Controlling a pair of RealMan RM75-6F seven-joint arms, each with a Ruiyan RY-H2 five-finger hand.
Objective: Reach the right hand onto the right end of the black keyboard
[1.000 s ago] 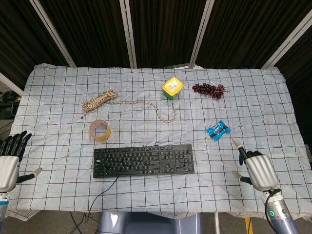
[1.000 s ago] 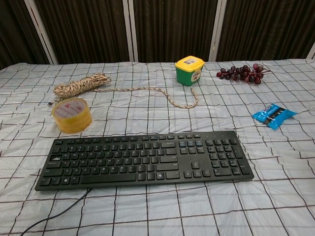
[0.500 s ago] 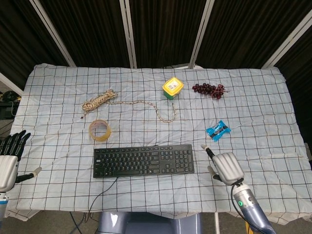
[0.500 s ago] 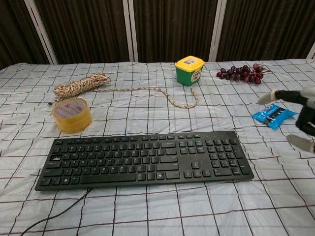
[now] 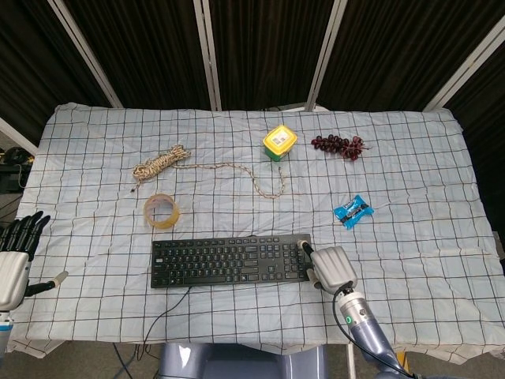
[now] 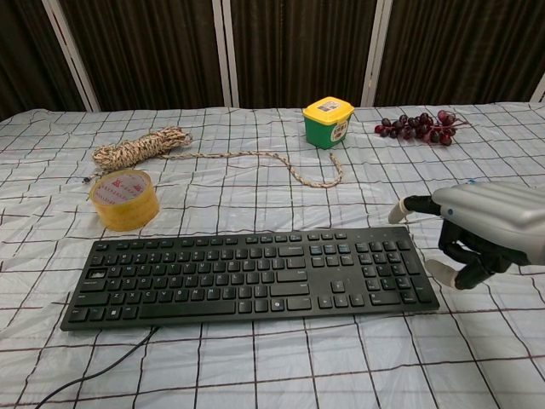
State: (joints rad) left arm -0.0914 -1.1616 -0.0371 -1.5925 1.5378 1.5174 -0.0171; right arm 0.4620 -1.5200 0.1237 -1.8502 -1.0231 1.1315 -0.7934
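The black keyboard [image 5: 231, 260] [image 6: 251, 274] lies flat near the front of the checked cloth. My right hand [image 5: 331, 267] [image 6: 477, 234] hovers at its right end and holds nothing. In the head view it overlaps the keyboard's right edge. In the chest view it sits just right of the number pad, fingers loosely bent and apart, one fingertip [image 6: 397, 212] reaching toward the keyboard's far right corner. My left hand [image 5: 14, 260] stays at the table's front left edge with fingers stretched out and empty; the chest view does not show it.
Behind the keyboard stand a yellow tape roll [image 5: 161, 211] [image 6: 124, 198], a coiled rope [image 5: 162, 162] [image 6: 140, 146], a green tub with a yellow lid [image 5: 279, 143] [image 6: 328, 121] and dark grapes [image 5: 338, 145] [image 6: 419, 125]. A blue packet [image 5: 352, 211] lies right of the keyboard.
My right hand has swept left from the table's front right to the keyboard's right end, and now hides the blue packet in the chest view. The left hand has stayed put.
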